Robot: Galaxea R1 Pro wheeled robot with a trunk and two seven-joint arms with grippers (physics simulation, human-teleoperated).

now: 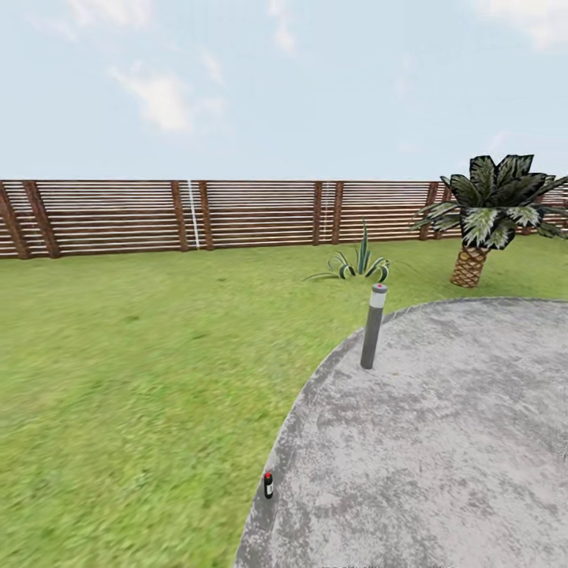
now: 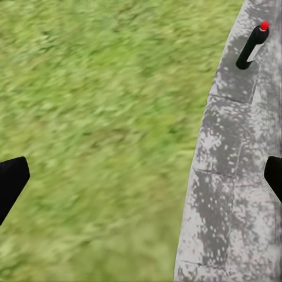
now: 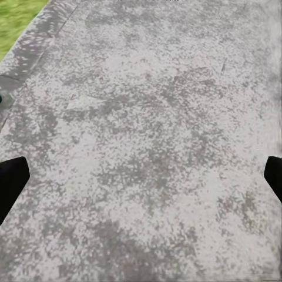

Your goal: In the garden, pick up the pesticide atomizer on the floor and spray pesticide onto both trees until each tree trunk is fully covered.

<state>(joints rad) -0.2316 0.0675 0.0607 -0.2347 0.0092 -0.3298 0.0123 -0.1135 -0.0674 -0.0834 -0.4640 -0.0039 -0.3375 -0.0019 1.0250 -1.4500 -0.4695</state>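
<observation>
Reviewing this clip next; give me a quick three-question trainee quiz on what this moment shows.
1. True or false: the pesticide atomizer stands upright on the edge of the grey paving, beside the lawn.
2. Multiple choice: what stands at the paving's edge farther from the robot? A) a short palm B) a grey bollard post C) a spiky plant
3. Fill in: the left gripper is ____, its fingers spread wide apart with nothing between them.

Key: 1 true; 2 B; 3 open.
</observation>
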